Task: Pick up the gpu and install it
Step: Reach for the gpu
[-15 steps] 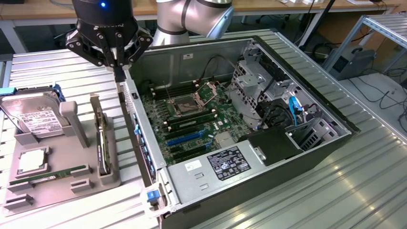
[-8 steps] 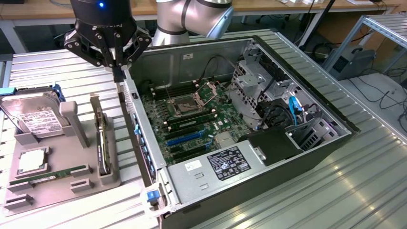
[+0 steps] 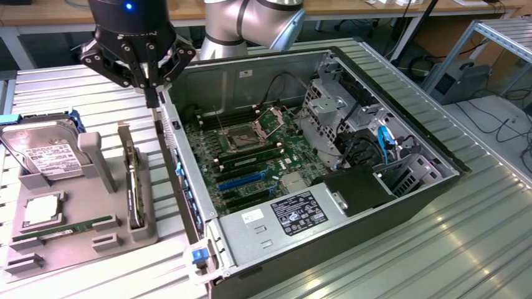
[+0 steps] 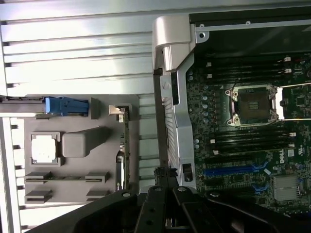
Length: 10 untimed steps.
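Note:
The gpu [image 3: 129,179] stands on its long edge in a slot of the grey holder [image 3: 143,232], at the exterior view's left of the open computer case [image 3: 275,240]. From the wrist it appears as a thin edge-on board, the gpu [image 4: 124,148]. My gripper [image 3: 152,93] hangs above and behind the card, over the case's near side wall [image 3: 176,163]. Its fingers [image 4: 164,175] are pressed together with nothing between them. The motherboard [image 3: 249,163] lies bare inside the case, with blue expansion slots [image 3: 243,180].
On the grey holder a silver hard drive [image 3: 46,156] leans upright, a processor [image 3: 40,210] lies flat and a green memory stick [image 3: 63,229] sits at the front. A power supply [image 3: 293,212] and drive cage [image 3: 332,103] crowd the case's other side.

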Motion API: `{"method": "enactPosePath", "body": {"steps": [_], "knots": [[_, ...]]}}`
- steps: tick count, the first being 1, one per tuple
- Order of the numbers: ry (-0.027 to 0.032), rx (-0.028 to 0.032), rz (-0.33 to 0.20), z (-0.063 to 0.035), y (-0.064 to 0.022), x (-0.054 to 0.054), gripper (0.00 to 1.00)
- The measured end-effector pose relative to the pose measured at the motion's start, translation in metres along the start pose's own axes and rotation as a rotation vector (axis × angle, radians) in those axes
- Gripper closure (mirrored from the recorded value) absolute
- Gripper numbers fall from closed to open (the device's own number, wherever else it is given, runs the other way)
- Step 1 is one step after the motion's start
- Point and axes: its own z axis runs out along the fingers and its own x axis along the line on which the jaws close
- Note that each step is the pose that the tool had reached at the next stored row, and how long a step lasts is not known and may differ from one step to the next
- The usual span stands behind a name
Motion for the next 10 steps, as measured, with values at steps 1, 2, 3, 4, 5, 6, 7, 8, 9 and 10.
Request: {"method": "enactPosePath", "body": {"steps": [1, 2, 3, 4, 5, 6, 7, 8, 9, 10], "knots": [[0.0, 0.0, 0.0, 0.0, 0.0, 0.0003, 0.89], [0.0, 0.0, 0.0, 0.0, 0.0, 0.0006, 0.89], [-0.0001, -0.0001, 0.0, 0.0, -0.0001, 0.0009, 0.89], [-0.0001, -0.0001, 0.0, 0.0, -0.0001, 0.0012, 0.89], [0.0, 0.0, 0.0, 0.0, -0.0001, 0.0014, 0.89], [0.0, 0.0, 0.0, 0.0, -0.0001, 0.0018, 0.89], [0.0, 0.0, 0.0, 0.0, -0.0002, 0.002, 0.89], [0.0, -0.0001, 0.0, -0.0001, -0.0002, 0.0028, 0.89], [0.0, -0.0001, 0.0, -0.0001, -0.0002, 0.0032, 0.89], [0.0, 0.0, 0.0, -0.0001, -0.0003, 0.0035, 0.89]]}}
